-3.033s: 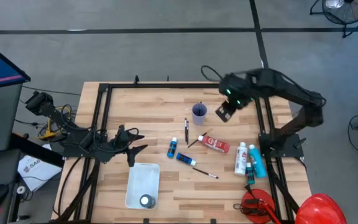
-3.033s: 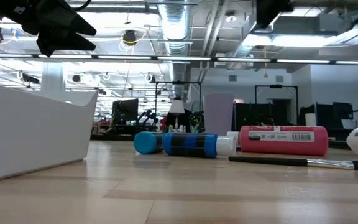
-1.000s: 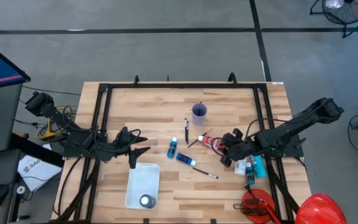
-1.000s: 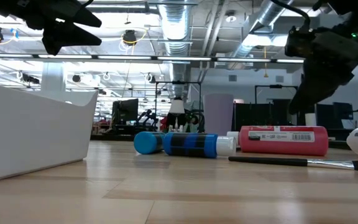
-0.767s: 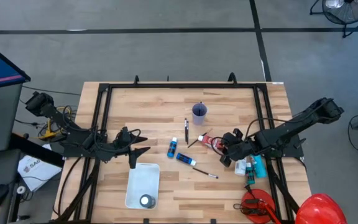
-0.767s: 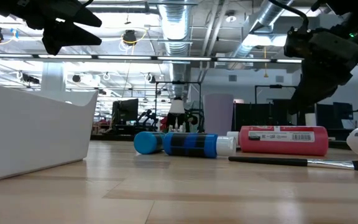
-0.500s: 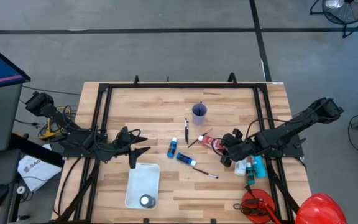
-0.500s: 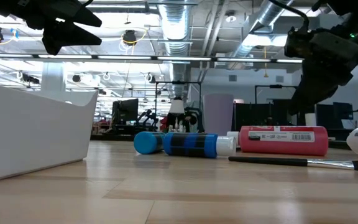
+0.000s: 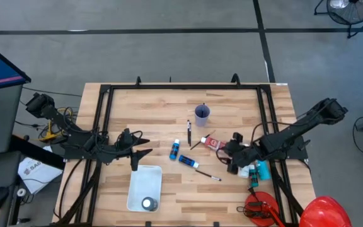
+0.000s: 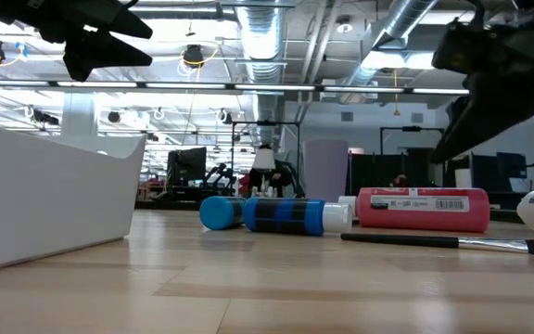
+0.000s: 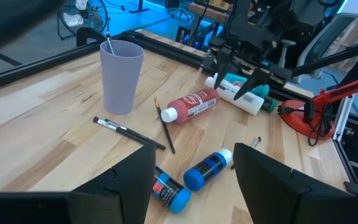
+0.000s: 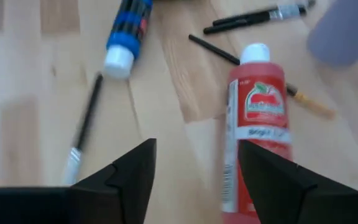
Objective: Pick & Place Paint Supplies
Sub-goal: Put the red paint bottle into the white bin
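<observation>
Wooden desk (image 9: pixel 162 107) boards carried a white bin (image 9: pixel 144 188) at 6 o'clock, with the left claw (image 9: pixel 138 151) hovering spread just above it. Toward 3 o'clock the right claw (image 9: pixel 227 157) hung spread over the red paint bottle (image 12: pixel 255 124), gripping nothing. Beyond lay blue bottles (image 9: pixel 180 155), brushes (image 9: pixel 190 133) and a purple cup (image 9: pixel 201 115).

red bottle (image 12: pixel 253 118) with white cap, lavender cup (image 9: pixel 201 115), white bin (image 9: pixel 144 186).

Two dark jointed arms (black cables), wedge-fingered tools.
</observation>
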Motion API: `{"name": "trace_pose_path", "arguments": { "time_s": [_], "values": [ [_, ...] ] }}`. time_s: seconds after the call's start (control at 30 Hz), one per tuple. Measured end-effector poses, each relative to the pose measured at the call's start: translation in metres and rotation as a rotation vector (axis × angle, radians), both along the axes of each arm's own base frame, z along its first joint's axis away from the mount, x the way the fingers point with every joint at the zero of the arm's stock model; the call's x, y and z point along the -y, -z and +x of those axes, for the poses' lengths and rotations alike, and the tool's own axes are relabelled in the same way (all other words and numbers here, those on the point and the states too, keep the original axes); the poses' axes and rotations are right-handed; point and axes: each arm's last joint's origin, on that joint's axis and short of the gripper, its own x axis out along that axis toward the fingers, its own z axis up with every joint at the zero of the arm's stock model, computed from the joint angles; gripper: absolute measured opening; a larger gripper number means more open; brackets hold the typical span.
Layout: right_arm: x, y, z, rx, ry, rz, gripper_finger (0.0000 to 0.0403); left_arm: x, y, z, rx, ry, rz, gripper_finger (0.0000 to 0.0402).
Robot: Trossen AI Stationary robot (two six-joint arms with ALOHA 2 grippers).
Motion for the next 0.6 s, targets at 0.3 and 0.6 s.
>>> {"name": "trace_pose_path", "arguments": {
  "time_s": [0.3, 0.6],
  "values": [
    [0.024, 0.019, 0.003, -0.131, 0.214, -0.067, 0.0224, 0.000, 0.000, 0.000, 0.004, 0.000, -0.002, 0.0209],
    [0.020, 0.044, 0.014, -0.219, 0.207, -0.076, 0.0224, 0.000, -0.001, 0.000, 0.001, 0.005, 0.013, 0.0209]
  ]
}}
